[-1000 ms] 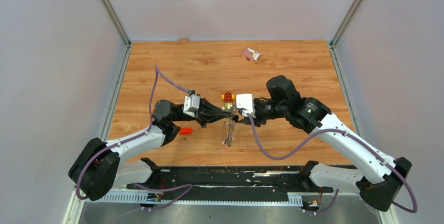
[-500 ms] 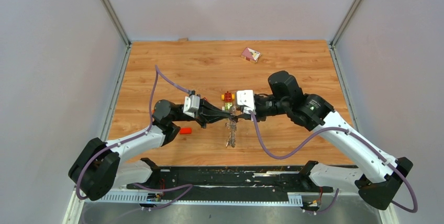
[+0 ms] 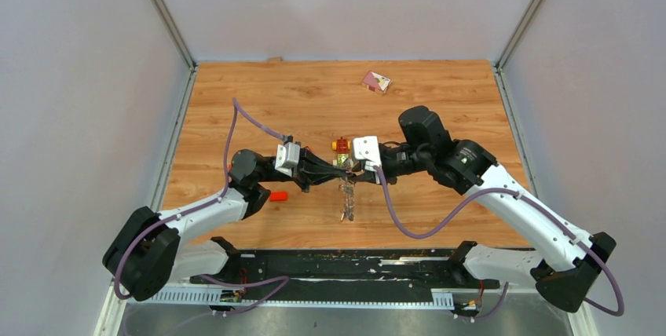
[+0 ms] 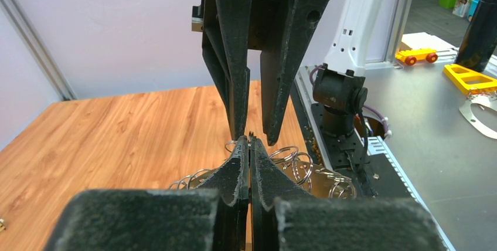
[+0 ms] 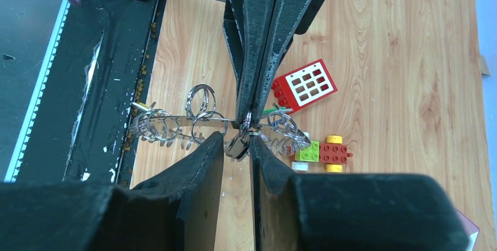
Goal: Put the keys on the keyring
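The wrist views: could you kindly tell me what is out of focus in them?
Left wrist: near finger bases of the left gripper are soft and hide part of the keyring. Right wrist: keyring and toy bricks sharp; only near bases of the right gripper blur. Top external: even light, keyring too small to resolve.

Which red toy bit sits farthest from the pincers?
The red-and-white piece, alone near the far edge of the table. The red brick and the toy car both lie far nearer the left pincer and right pincer.
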`<state>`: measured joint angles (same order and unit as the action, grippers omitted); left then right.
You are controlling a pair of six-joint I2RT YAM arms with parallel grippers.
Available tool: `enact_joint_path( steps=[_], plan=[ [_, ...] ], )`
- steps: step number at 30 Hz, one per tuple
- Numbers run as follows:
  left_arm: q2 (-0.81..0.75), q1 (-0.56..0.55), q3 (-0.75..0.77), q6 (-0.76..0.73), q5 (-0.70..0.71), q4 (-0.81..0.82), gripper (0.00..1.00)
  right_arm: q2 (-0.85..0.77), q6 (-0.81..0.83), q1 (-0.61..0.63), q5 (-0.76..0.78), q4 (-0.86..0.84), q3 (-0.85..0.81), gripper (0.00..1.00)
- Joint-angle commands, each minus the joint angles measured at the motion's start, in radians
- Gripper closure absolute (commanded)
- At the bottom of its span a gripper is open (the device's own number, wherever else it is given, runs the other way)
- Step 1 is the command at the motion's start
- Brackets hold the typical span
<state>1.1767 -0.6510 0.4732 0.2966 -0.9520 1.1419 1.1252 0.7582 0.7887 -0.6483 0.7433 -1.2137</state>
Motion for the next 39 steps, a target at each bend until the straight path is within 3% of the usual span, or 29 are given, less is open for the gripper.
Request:
enact_joint_path(
  steps=[1,30,36,39],
  plan=[
    [-0.009,0.005,0.013,-0.016,0.013,0.057,1.00,0.018,-0.015,-0.003,-0.053,-0.017,-0.013,0.76],
    [-0.011,0.004,0.007,-0.025,0.011,0.048,1.00,0.039,-0.039,-0.004,-0.052,-0.045,-0.009,0.90],
    [-0.010,0.005,0.005,-0.033,0.006,0.039,1.00,0.038,-0.040,-0.004,-0.039,-0.040,-0.014,1.00],
    [-0.010,0.005,0.004,-0.039,0.003,0.033,1.00,0.036,-0.033,-0.004,-0.023,-0.030,-0.016,1.00]
  ],
)
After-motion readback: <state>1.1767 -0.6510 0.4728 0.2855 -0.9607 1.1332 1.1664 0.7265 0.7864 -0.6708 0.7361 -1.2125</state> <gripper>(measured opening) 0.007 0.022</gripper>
